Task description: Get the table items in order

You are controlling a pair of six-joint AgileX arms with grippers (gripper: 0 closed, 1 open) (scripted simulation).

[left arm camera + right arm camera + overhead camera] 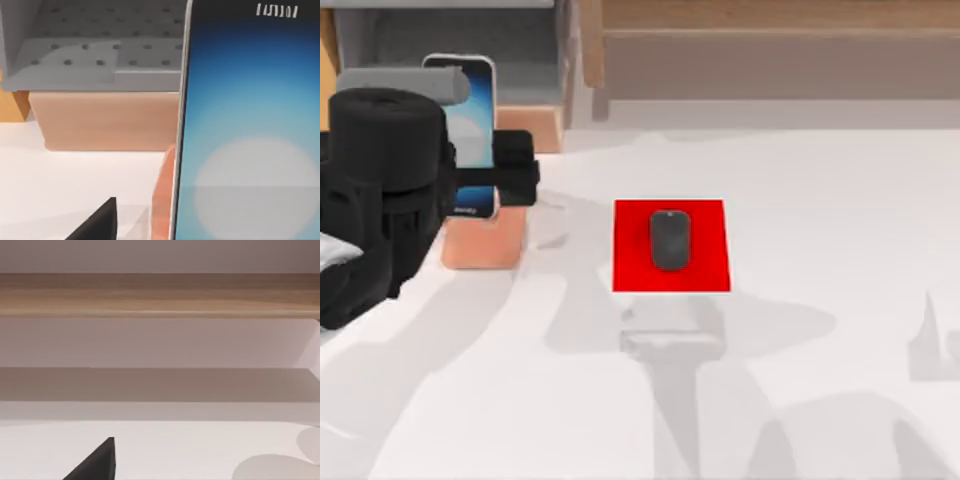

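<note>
The smartphone point(250, 130) has a glossy glass screen and a silvery metallic rim. The mouse point(670, 240) looks like matt dark plastic on a flat, matt red mat point(710, 272). The table point(820, 200) is smooth, plain white. The stand point(485, 245) looks like translucent peach plastic.

rear-left: grey pegboard shelf unit point(450, 40) | rear: wooden shelf unit point(770, 50) | wall behind: possibly pale grey

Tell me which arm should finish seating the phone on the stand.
Left, probably. Its tool is open by the smartphone, right over the peach stand at the table's left. The mouse already lies on the red mat.
</note>
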